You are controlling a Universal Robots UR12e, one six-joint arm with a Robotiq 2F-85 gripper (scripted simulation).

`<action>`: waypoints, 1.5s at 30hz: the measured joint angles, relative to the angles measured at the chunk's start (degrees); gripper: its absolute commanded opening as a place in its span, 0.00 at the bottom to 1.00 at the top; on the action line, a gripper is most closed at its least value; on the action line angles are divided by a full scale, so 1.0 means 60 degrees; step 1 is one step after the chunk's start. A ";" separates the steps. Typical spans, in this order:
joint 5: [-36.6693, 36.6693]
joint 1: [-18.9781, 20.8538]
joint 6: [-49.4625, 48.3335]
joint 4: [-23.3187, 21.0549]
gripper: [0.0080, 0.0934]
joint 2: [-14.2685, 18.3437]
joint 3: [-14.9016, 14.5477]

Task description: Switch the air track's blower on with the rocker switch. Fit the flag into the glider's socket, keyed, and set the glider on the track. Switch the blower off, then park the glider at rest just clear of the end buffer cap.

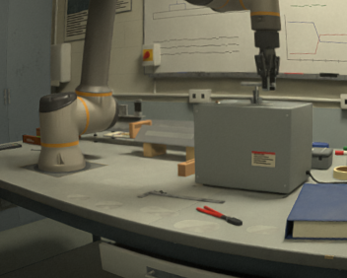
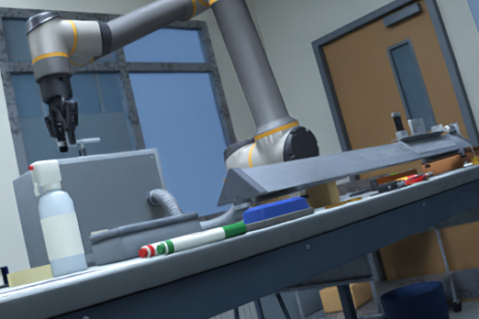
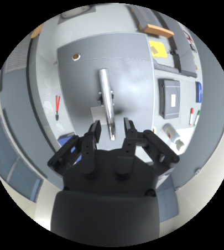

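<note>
A silver lever [image 3: 107, 102] stands on a short post on top of the grey blower box [image 1: 253, 145]. My gripper [image 3: 111, 127] hangs open and empty around the lever's near end [image 1: 268, 85] [image 2: 63, 145]. The long grey air track [image 2: 339, 164] runs across the bench on wooden blocks, behind the box. At its far end sit a flat glider [image 2: 420, 139] and a dark upright post [image 2: 397, 123]. I cannot make out a rocker switch or a flag.
A whiteboard [image 1: 244, 26] and wall outlets run behind the bench. Red pliers [image 1: 219, 215], a steel ruler [image 1: 181, 196], a blue book [image 1: 323, 218] and tape roll [image 1: 346, 172] lie in front. A spray bottle [image 2: 58, 221], a marker [image 2: 192, 239] and a grey case [image 3: 170, 98] sit beside the box.
</note>
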 measured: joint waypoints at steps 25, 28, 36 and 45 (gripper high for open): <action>0.0000 0.0000 0.0000 0.0001 0.00 -0.0001 -0.0001; 0.0001 -0.0001 -0.0002 0.0000 0.00 -0.0002 0.0000; 0.0025 -0.0030 -0.0038 -0.0002 0.00 -0.0011 0.0009; 0.0048 -0.0061 -0.0077 -0.0005 0.00 -0.0020 0.0018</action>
